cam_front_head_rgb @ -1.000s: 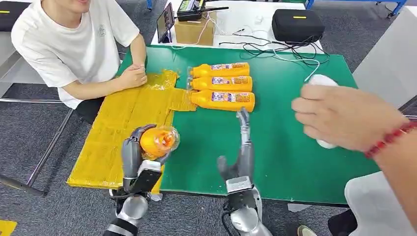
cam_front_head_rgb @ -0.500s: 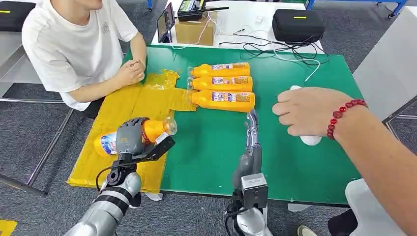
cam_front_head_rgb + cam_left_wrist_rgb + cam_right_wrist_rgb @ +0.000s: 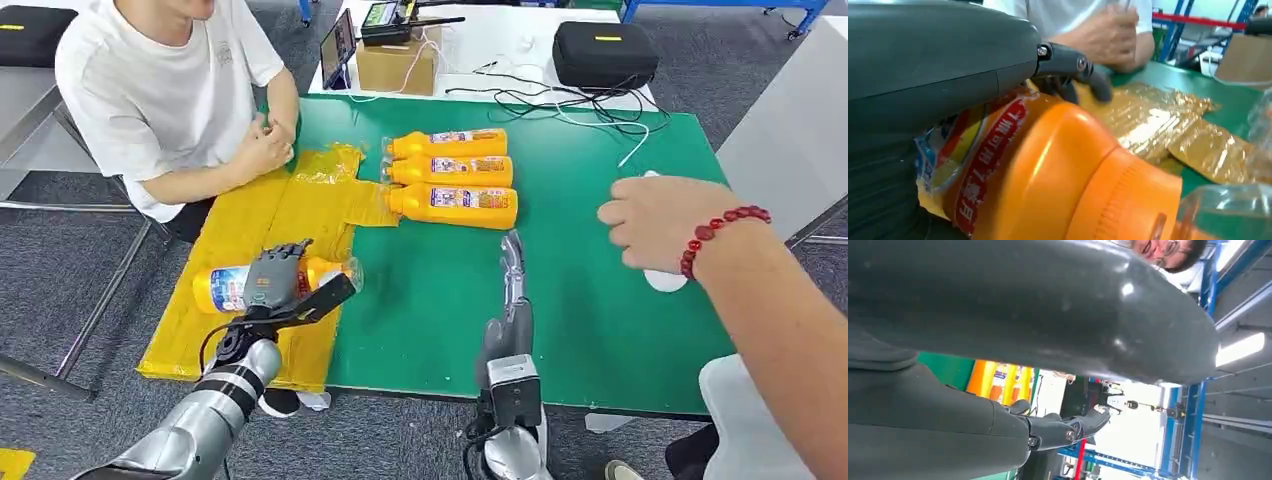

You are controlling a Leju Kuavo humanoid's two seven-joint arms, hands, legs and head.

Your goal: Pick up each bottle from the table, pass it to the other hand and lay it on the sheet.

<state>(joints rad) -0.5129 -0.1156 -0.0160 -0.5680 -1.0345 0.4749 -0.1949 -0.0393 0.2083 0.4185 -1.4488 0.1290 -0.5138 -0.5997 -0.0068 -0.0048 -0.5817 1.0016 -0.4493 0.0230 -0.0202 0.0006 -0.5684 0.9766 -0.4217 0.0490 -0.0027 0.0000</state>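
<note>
Orange bottle lay on its side on the yellow sheet, left hand draped over its middle, fingers open. Right hand stood over the green table with fingers straight, together, holding nothing. Three bottles lay side by side farther back, caps touching the sheet's edge.

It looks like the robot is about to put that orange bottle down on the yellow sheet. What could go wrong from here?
Two things, I'd guess. The bottle lies on its side under the left hand, so once let go it may roll over the crinkled sheet. And the right hand is stretched out towards the three bottles packed side by side, with a person's hand hovering nearby; it could nudge either.
</note>
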